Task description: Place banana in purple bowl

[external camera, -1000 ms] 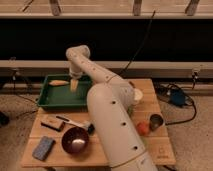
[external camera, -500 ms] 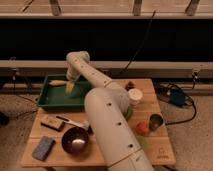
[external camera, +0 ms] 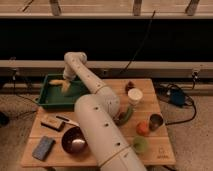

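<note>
Progress is at the opening step: nothing of the placing is done yet. The banana lies inside the green tray, which sits at about 10 o'clock on the wooden table, and it rests in the tray's far part, toward 11 o'clock.

The gripper hangs down into the same tray, just beside the banana at its 3 o'clock. Its fingers stand apart and nothing sits between them, so the fruit is not held. Whether a finger touches the banana cannot be told.

The purple bowl stands at about 7 o'clock on the table, near the front edge and well apart from the tray. Its glossy inside shows no fruit. Between tray and bowl lie a small tan box and a dark stick-like item beside it. A blue sponge rests at the bowl's 9 o'clock. The arm's thick white link crosses the table just to the bowl's 3 o'clock side.

What is left, as I judge it, is nearly the whole job:
- shifting the open fingers toward 9 o'clock over the banana and closing on it;
- lifting it clear of the tray wall;
- carrying it toward 6 o'clock over the box;
- releasing it into the bowl.
</note>
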